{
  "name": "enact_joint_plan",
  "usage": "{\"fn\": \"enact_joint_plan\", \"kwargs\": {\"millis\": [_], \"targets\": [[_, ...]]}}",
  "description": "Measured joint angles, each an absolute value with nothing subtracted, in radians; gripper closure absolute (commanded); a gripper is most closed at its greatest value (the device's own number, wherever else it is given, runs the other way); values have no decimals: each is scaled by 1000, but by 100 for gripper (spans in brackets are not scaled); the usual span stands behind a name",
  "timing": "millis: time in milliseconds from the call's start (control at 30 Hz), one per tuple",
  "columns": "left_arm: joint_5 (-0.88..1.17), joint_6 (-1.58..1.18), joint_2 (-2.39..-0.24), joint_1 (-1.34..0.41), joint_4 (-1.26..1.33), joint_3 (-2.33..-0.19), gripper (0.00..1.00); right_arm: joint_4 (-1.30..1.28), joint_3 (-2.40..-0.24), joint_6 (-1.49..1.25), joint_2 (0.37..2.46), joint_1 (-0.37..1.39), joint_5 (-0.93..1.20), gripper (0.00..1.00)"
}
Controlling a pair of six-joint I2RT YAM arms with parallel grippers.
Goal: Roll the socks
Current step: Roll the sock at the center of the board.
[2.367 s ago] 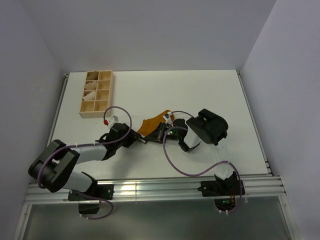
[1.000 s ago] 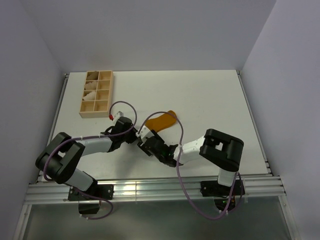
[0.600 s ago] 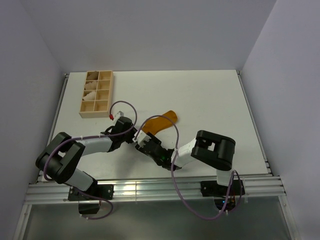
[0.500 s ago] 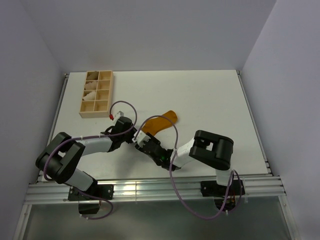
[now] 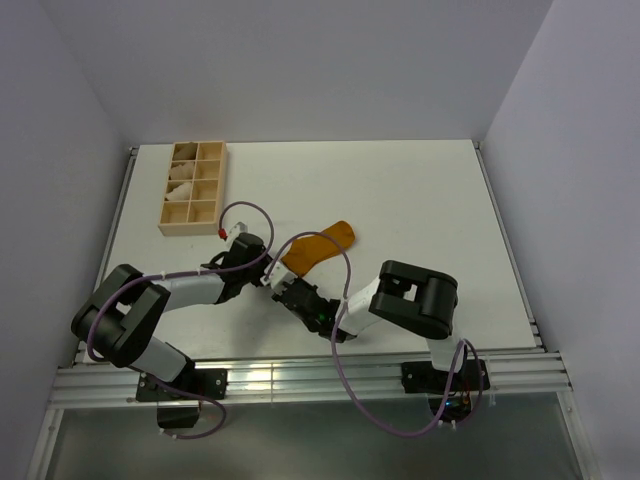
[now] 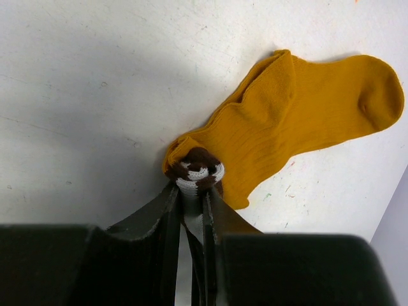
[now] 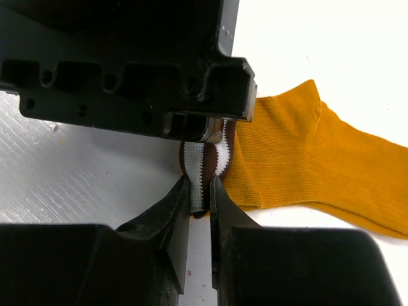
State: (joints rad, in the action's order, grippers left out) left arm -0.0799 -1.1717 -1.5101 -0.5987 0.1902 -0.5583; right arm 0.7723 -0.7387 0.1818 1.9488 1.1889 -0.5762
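A mustard-orange sock (image 5: 320,243) lies mid-table with its toe pointing to the far right. Its dark brown cuff with white stripes (image 6: 196,167) is bunched into a small roll at the near-left end. My left gripper (image 5: 264,274) is shut on that cuff from the left, and the left wrist view shows its fingers (image 6: 169,204) pinching the striped fabric. My right gripper (image 5: 286,288) meets it from the near right. In the right wrist view my right gripper (image 7: 200,186) is shut on the cuff (image 7: 204,159), just under the left gripper's black body (image 7: 127,64). The orange foot (image 7: 319,159) spreads flat to the right.
A wooden compartment tray (image 5: 214,184) stands at the far left, with pale rolled bundles (image 5: 181,183) in some cells. Purple cables loop over both arms. Metal rails border the table at the near edge and along both sides.
My right gripper has turned at the cuff and closed on it. The left gripper has kept its hold, and the sock has barely shifted.
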Motion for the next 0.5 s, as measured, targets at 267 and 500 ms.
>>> {"fn": "enact_joint_plan", "kwargs": {"millis": [267, 500], "targets": [[-82, -1181, -1497, -595, 188, -549, 56, 763, -747, 154, 1950, 1182, -561, 100], [-89, -1216, -1374, -575, 179, -476, 38, 759, -752, 68, 1935, 1123, -430, 100]]}}
